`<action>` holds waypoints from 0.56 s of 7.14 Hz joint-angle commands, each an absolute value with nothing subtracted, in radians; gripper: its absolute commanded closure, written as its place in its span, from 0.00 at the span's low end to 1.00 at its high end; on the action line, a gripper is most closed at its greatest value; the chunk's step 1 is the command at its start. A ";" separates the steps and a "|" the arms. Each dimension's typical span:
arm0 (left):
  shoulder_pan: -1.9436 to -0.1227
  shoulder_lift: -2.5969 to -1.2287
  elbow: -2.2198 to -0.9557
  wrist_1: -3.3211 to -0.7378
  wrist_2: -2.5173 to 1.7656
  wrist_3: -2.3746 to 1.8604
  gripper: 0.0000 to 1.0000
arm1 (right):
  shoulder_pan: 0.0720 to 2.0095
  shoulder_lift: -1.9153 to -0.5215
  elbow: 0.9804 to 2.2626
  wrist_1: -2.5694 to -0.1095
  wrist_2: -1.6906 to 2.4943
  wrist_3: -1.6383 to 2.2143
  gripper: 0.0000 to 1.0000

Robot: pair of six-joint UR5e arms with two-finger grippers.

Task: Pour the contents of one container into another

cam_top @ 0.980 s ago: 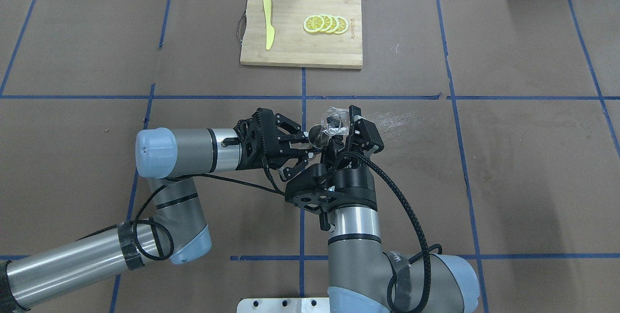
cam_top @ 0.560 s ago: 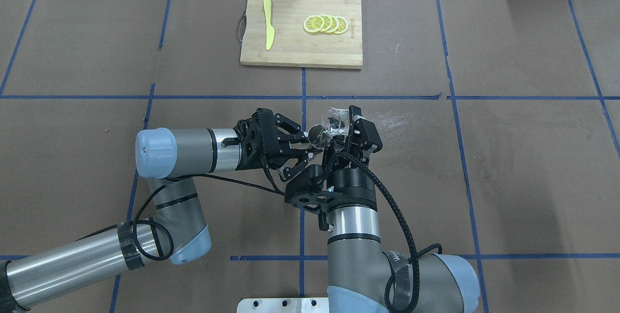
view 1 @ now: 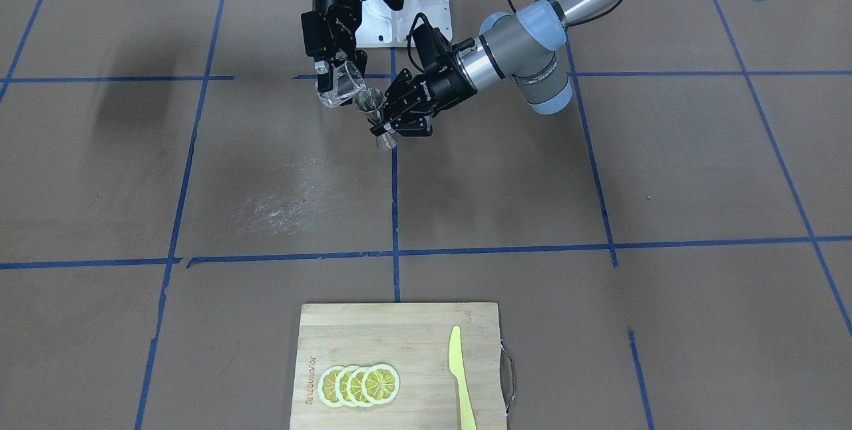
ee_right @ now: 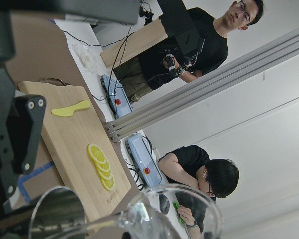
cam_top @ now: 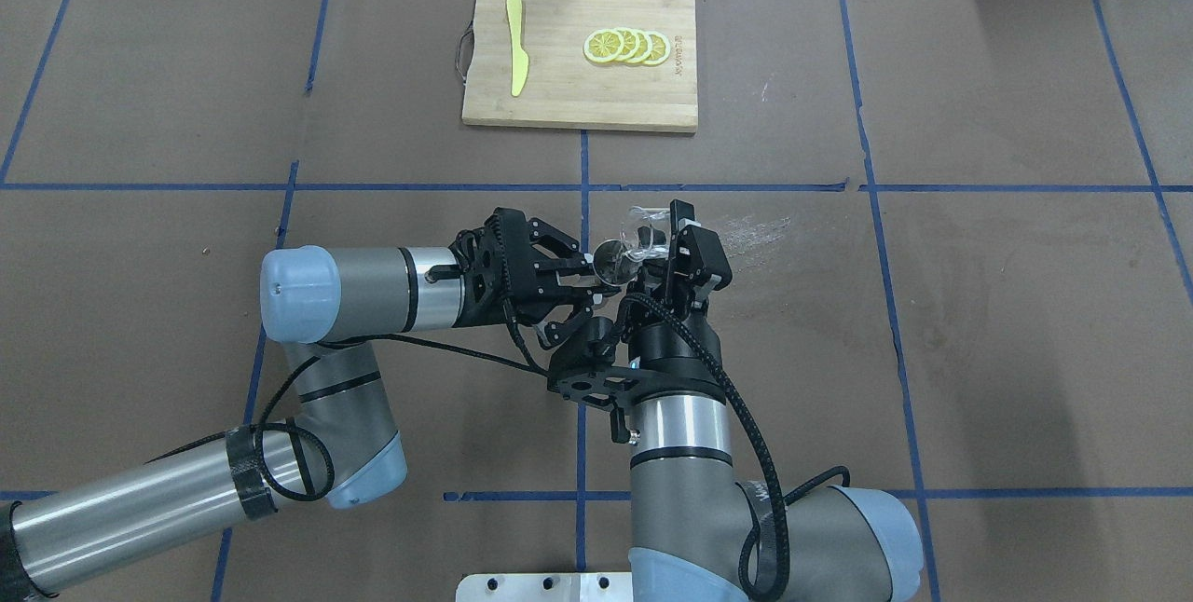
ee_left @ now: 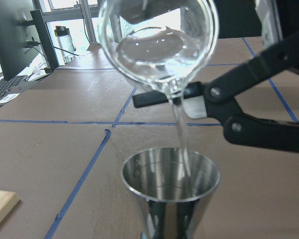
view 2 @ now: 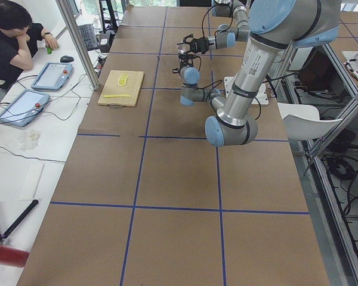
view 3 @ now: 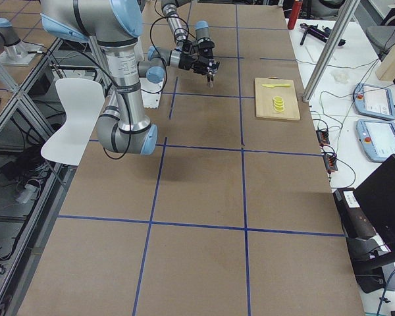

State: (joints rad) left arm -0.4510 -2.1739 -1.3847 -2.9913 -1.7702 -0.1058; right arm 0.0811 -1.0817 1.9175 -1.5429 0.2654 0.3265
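Above the middle of the table (cam_top: pixel 932 322), left arm (cam_top: pixel 373 290) lay level from the side, left gripper (cam_top: pixel 596 272) pinched the silver jigger (ee_left: pixel 170 191) upright, right arm (cam_top: pixel 680 453) reached forward, right gripper (cam_top: pixel 664 241) clamped the tilted glass cup (ee_left: pixel 157 45) just over the jigger's mouth, thin clear stream (ee_left: pixel 181 134) fell in.

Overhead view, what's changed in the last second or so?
The right gripper has rolled a little further at the wrist, tipping the glass cup more toward the jigger. Nothing was taken hold of or let go. The left gripper, the jigger it holds and the cutting board stayed where they were.
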 commanded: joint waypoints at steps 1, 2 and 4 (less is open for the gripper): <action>-0.451 -2.175 -1.385 -2.991 -1.770 -0.106 1.00 | 0.083 -1.081 1.919 -1.543 0.264 0.278 1.00; -0.451 -2.174 -1.385 -2.993 -1.770 -0.106 1.00 | 0.083 -1.081 1.919 -1.545 0.262 0.276 1.00; -0.451 -2.174 -1.390 -2.993 -1.770 -0.106 1.00 | 0.086 -1.080 1.921 -1.545 0.262 0.233 1.00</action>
State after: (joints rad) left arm -0.4510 -2.1739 -1.3868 -2.9926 -1.7702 -0.1058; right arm 0.0840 -1.0809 1.9194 -1.5446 0.2626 0.2554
